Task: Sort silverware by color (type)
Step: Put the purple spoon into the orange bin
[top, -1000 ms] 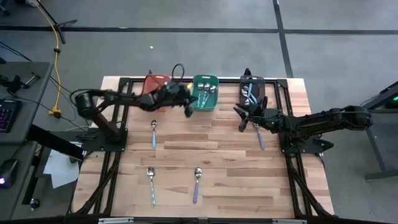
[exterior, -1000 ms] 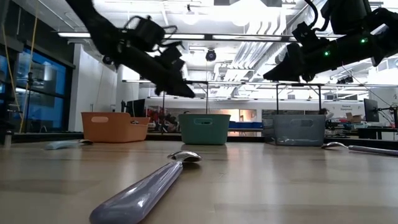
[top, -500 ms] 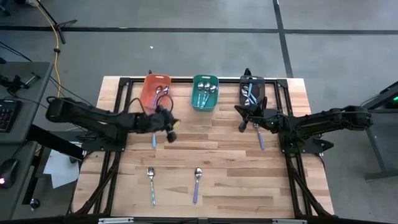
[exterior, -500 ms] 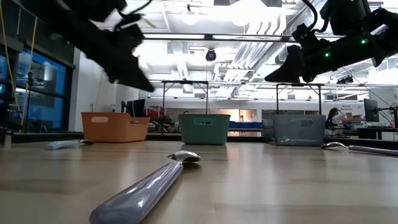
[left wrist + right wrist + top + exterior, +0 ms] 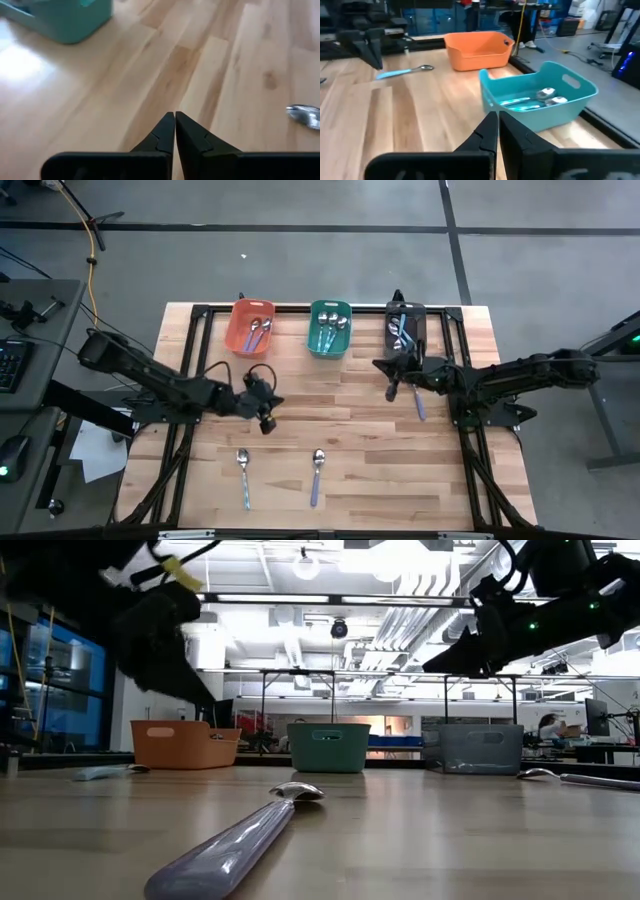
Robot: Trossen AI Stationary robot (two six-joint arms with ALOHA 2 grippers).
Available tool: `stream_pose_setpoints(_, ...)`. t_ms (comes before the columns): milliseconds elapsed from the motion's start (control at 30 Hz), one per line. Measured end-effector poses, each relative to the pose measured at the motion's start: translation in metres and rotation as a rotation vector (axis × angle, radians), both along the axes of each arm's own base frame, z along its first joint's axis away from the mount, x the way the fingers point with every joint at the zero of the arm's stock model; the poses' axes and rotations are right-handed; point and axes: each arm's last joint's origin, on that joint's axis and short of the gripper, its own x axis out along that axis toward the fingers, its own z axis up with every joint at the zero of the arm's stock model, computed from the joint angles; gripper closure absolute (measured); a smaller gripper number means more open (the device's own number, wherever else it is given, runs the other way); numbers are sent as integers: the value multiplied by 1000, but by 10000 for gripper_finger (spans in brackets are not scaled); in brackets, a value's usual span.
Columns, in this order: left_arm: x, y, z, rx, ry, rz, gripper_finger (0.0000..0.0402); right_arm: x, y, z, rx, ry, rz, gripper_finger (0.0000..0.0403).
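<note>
**Pastel spoons half sorted, both claws shut and empty**

Wooden planks of the tabletop (image 5: 340, 430) carry what remains of the job. We count four loose spoons in the high view: a light blue spoon (image 5: 247, 395) near the orange bin (image 5: 237, 332), just beside our left claw (image 5: 266, 418); a second blue spoon (image 5: 243, 476) and a purple spoon (image 5: 317, 474) nearer the front edge; and another purple spoon (image 5: 417, 400) just beside our right claw (image 5: 391, 388). The rest already lie in the orange bin, the teal bin (image 5: 329, 329) and the dark grey bin (image 5: 406, 326) along the far edge.

We judge ourselves between picks. Our left claw hovers over bare wood with its fingers pressed together, holding nothing; our right claw hangs in front of the grey bin, fingers likewise closed on nothing. The next move, as we read it, calls for either claw to open, drop over a handle and line up across it, since the thin handles lie flat on the wood.

Beyond the tabletop, grey floor with dark seams surrounds the rig; the low view shows an open workshop with ceiling lights and benches.
</note>
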Motion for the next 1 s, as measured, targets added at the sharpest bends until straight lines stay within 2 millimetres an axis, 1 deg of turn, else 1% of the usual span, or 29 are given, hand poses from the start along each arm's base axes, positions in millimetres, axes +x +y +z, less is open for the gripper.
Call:
stream_pose_setpoints(200, -14, 1, -26, -91, -189, -60, 400, 0, 16, -5, 2, 51, 15, 402)
stream_pose_setpoints(300, -21, 1, -30, -111, -259, -98, 401, -2, 24, -11, 26, 93, -3, 402)
stream_pose_setpoints(400, -25, 0, -32, -95, -273, -150, 401, -4, 32, -13, 51, 113, 27, 397)
stream_pose_setpoints(533, -23, -4, -29, -66, -269, -235, 401, -4, 43, -15, 79, 112, 77, 363)
stream_pose_setpoints(633, -16, -10, -19, -32, -283, -337, 401, 0, 49, -15, 91, 118, 82, 330)
stream_pose_setpoints(767, 1, -19, -1, 30, -251, -515, 401, 12, 54, -9, 79, 126, 84, 297)
stream_pose_setpoints(867, 16, -26, 13, 87, -191, -595, 401, 22, 56, -6, 72, 139, 84, 283)
stream_pose_setpoints(1000, 38, -43, 23, 151, -124, -729, 401, 31, 58, -7, 48, 174, 89, 279)
